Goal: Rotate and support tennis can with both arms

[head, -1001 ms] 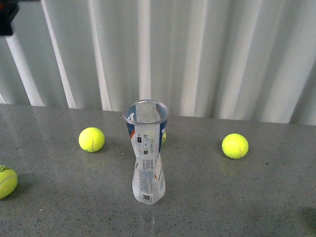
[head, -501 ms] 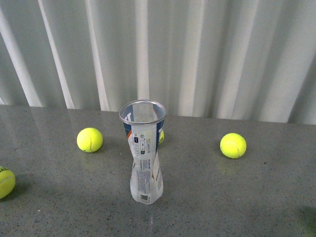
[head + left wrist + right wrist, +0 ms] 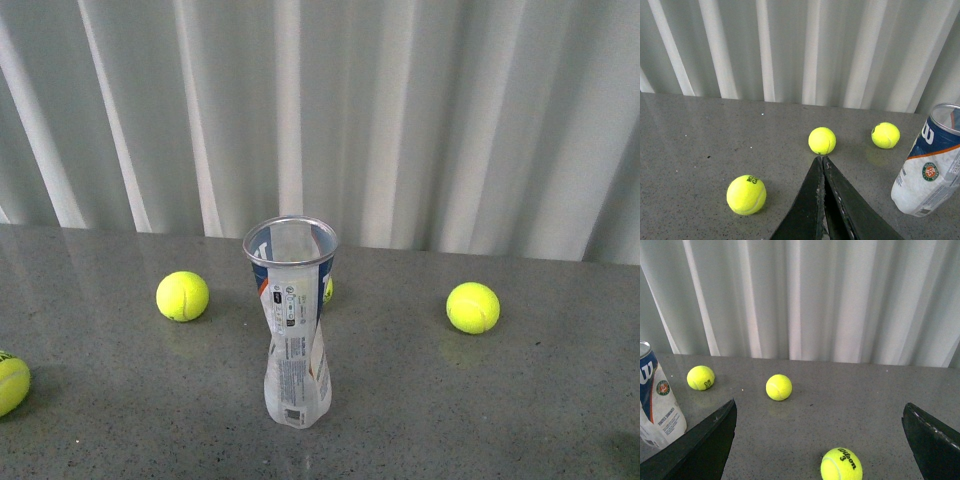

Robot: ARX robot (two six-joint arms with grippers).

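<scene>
The tennis can (image 3: 297,320) stands upright, open-topped and free mid-tabletop (image 3: 520,400), since the left gripper (image 3: 823,165) is pinched empty and the right gripper (image 3: 820,440) gapes wide.

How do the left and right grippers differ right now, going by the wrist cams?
The left gripper has its fingers pressed together into a closed point; the right gripper has its fingers spread wide, one at each edge of its wrist view. A tennis ball lies on the table between the right gripper's fingers; nothing sits between the left's. Shared: both are black, hold nothing, and are clear of the tennis can, which stands upright on the table.
</scene>
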